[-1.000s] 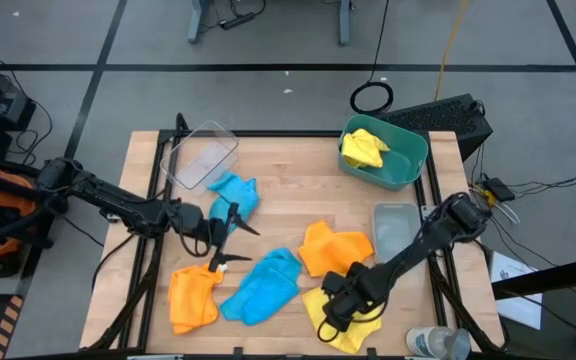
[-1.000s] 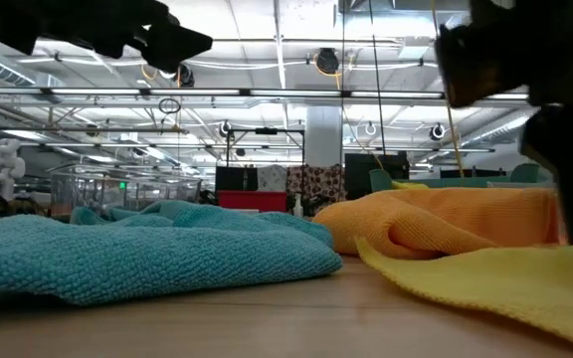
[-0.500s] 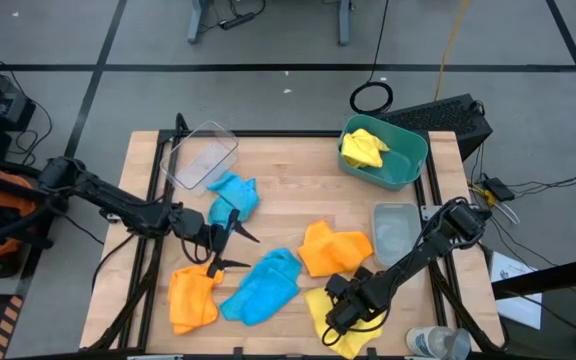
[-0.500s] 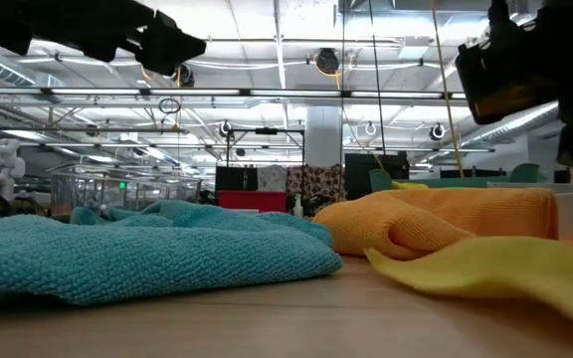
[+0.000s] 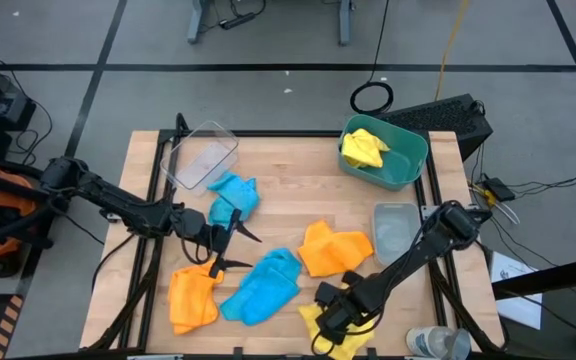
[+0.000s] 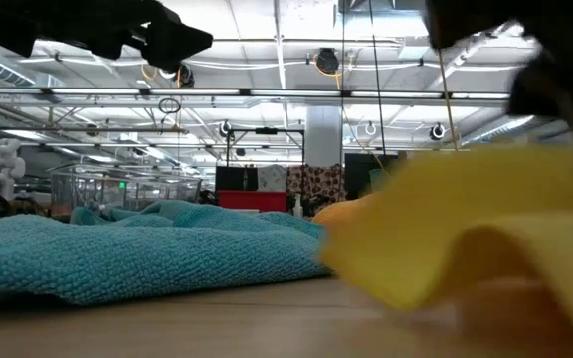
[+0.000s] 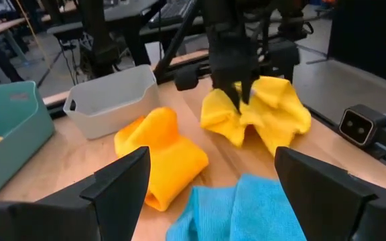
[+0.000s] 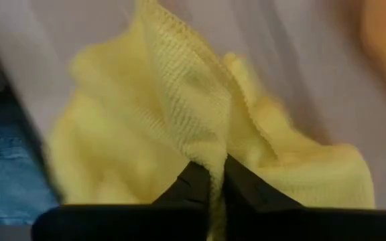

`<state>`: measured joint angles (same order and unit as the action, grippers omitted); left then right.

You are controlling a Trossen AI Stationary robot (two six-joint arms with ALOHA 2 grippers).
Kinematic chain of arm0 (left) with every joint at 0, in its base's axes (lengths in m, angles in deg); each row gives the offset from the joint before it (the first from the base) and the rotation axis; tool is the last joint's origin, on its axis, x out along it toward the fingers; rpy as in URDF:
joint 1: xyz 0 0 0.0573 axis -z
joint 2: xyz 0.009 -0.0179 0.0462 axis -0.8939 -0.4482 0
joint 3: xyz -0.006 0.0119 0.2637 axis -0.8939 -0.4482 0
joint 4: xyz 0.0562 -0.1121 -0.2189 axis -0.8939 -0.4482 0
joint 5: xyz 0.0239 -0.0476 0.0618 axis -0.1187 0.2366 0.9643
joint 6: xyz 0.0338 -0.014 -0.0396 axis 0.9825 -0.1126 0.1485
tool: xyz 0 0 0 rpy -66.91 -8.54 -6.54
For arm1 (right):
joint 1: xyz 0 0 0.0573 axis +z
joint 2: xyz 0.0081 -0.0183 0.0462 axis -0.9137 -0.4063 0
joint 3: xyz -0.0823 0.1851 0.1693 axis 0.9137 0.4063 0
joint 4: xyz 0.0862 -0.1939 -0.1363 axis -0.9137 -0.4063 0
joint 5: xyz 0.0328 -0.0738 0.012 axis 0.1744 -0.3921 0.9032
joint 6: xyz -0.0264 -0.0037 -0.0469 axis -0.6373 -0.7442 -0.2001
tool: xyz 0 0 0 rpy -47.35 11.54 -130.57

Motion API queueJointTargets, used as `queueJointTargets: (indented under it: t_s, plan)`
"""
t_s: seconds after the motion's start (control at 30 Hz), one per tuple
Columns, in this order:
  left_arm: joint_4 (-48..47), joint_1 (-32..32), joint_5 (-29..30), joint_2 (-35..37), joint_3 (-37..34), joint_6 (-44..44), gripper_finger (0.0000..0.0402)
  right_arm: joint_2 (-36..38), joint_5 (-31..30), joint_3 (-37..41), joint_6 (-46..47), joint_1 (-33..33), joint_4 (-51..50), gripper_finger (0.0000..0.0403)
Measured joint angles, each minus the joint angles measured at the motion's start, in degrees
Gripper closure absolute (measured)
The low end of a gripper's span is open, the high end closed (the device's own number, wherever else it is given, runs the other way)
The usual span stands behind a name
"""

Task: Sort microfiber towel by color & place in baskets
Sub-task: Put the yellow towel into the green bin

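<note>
Near the table's front right, my right gripper (image 5: 330, 318) is shut on a yellow microfiber towel (image 7: 260, 114), which bunches up beneath it. My left gripper (image 5: 236, 248) hovers open at the left centre, between a blue towel (image 5: 233, 195) and an orange towel (image 5: 192, 298). A second blue towel (image 5: 263, 285) and a second orange towel (image 5: 333, 248) lie flat mid-table. Another yellow towel (image 5: 363, 148) lies in the teal basket (image 5: 408, 165). The clear basket (image 5: 203, 155) stands at the far left, the grey basket (image 5: 396, 228) at the right. My right gripper pinches a raised fold (image 8: 200, 144) in the middle of the yellow towel between its two fingers (image 8: 243, 184). The fingers come from above, pointing down. The cloth tents up under them, and its outer parts (image 7: 293, 124) are lifting off the table.
Black frame rails (image 5: 153, 190) run along the table's left and right sides. A keyboard (image 5: 448, 115) lies beyond the far right corner, and a clear bottle (image 5: 438, 343) stands at the near right corner. Bare wood (image 5: 298, 195) shows between the baskets.
My right gripper has shut on the yellow towel and shifted a little toward the table's near left. The towel's middle has been gathered and raised into a peak, while its outer parts have started to lift off the table. My left arm has kept still.
</note>
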<state>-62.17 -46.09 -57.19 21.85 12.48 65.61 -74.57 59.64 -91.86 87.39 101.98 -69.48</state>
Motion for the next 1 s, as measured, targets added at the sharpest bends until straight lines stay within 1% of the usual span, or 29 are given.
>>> queueJointTargets:
  t_s: [0.07,0.17,0.3,0.5,0.57,0.63,0.73,0.87,1.0]
  plan:
    - [0.9,0.0,0.0,0.0,0.0,1.3,0.0077,0.0,-1.4,-3.7,-3.5,-0.7,-2.9,0.0398]
    - [3.6,0.0,0.0,0.0,0.0,1.5,0.0077,0.1,-7.9,-9.6,-8.7,-1.4,-4.9,0.0396]
    - [7.4,0.0,-1.2,0.0,0.0,1.9,0.0077,0.1,-20.4,-16.1,-17.2,-1.4,-7.4,0.0395]
    - [11.1,0.0,-4.2,0.0,0.0,3.8,0.0077,0.2,-41.1,-22.2,-31.2,-1.5,-9.7,0.0395]
    - [12.8,0.0,-4.3,0.0,0.0,5.6,0.0077,0.5,-46.4,-23.4,-35.5,-1.9,-11.8,0.0395]
    - [14.1,0.0,-4.3,0.0,0.0,7.0,0.0077,1.1,-48.3,-23.9,-37.3,-2.9,-13.9,0.0395]
    - [15.2,0.0,-4.3,0.0,0.0,7.6,0.0077,3.0,-47.9,-23.9,-38.1,-4.6,-16.0,0.0395]
    - [15.7,0.0,-4.4,0.0,0.0,9.4,0.0077,5.2,-48.9,-24.0,-41.2,-5.9,-20.9,0.0395]
    - [15.8,0.0,-4.2,0.0,0.0,10.1,0.0077,7.7,-50.0,-24.0,-42.8,-7.3,-20.6,0.0395]
